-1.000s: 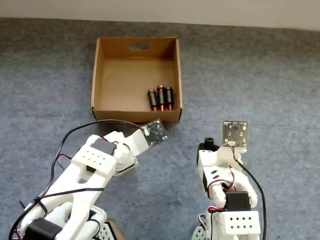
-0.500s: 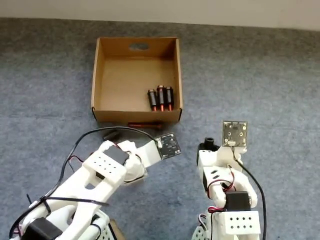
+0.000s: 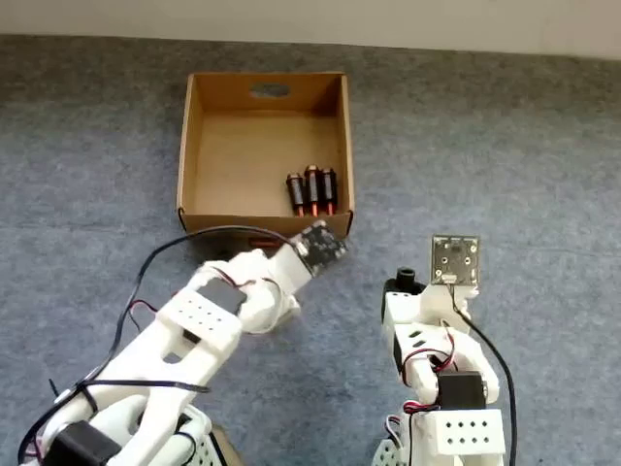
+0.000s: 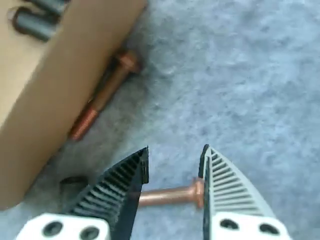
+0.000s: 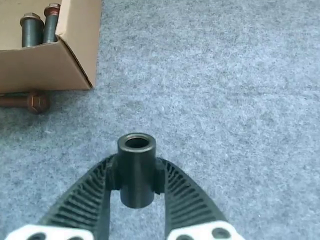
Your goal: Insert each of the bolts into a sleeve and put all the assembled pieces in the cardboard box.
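— Left tool [image 4: 175, 149]?
— Jaws partly apart over a bolt [image 4: 170, 195] lying crosswise on the surface [image 4: 240, 75], lower middle of its view. It looks like stiff metal and round, so likely to roll; I'd pinch the shank.
— Right tool [image 5: 136, 167]?
— Closed round an upright sleeve [image 5: 136, 177], lower centre. Rigid, smooth, probably slippery.
— Any writing?
— None I can read.

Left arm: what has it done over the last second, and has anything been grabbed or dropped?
The left arm drew back from the box, then swung forward again. The left gripper now hangs open over a bolt on the carpet, gripping nothing that I can see. The right gripper stayed put, shut on a sleeve. The box and the three pieces in it did not move.
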Action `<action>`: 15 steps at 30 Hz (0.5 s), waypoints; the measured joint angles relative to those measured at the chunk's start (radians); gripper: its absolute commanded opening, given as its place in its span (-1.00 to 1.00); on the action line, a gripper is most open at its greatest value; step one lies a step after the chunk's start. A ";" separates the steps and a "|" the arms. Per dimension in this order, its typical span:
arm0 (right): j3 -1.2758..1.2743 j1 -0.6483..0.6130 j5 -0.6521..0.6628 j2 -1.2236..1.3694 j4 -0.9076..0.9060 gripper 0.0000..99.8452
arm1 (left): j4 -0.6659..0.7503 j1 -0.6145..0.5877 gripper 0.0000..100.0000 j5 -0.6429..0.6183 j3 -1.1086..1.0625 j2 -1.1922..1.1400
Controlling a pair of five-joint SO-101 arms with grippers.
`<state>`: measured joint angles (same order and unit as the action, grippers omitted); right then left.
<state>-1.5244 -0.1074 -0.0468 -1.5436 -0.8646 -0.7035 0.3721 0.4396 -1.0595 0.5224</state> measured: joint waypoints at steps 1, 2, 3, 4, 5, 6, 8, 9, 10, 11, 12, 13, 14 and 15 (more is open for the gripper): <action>0.000 0.000 0.000 0.000 0.000 -0.99 | -0.043 -0.023 -0.64 0.029 0.028 0.000; 0.000 0.000 0.000 0.000 0.000 -0.99 | -0.094 -0.046 -0.64 0.064 0.057 0.000; 0.000 0.000 0.000 0.000 0.000 -0.99 | -0.153 -0.060 -0.64 0.107 0.087 0.000; 0.000 0.000 0.000 0.000 0.000 -0.99 | -0.215 -0.069 -0.64 0.155 0.117 0.000; 0.000 0.000 0.000 0.000 0.000 -0.99 | -0.276 -0.074 -0.64 0.199 0.147 0.000; 0.000 0.000 0.000 0.000 0.000 -0.99 | -0.328 -0.074 -0.64 0.245 0.170 0.000; 0.000 0.000 0.000 0.000 0.000 -0.99 | -0.400 -0.074 -0.64 0.325 0.198 0.000; 0.000 0.000 0.000 0.000 0.000 -0.99 | -0.410 -0.074 -0.64 0.356 0.203 0.000; 0.000 0.000 0.000 0.000 0.000 -0.99 | -0.413 -0.074 -0.64 0.379 0.206 0.000; 0.000 0.000 0.000 0.000 0.000 -0.99 | -0.413 -0.074 -0.64 0.397 0.209 0.000; 0.000 0.000 0.000 0.000 0.000 -0.99 | -0.413 -0.074 -0.64 0.411 0.209 0.000; 0.000 0.000 0.000 0.000 0.000 -0.99 | -0.413 -0.074 -0.64 0.427 0.209 0.000; 0.000 0.000 0.000 0.000 0.000 -0.99 | -0.413 -0.074 -0.64 0.440 0.209 0.000; 0.000 0.000 0.000 0.000 0.000 -0.99 | -0.413 -0.074 -0.64 0.456 0.209 0.000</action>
<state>-1.5244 -0.1074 -0.0468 -1.5436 -0.8646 -1.1162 0.2984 0.8953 -0.8508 0.5224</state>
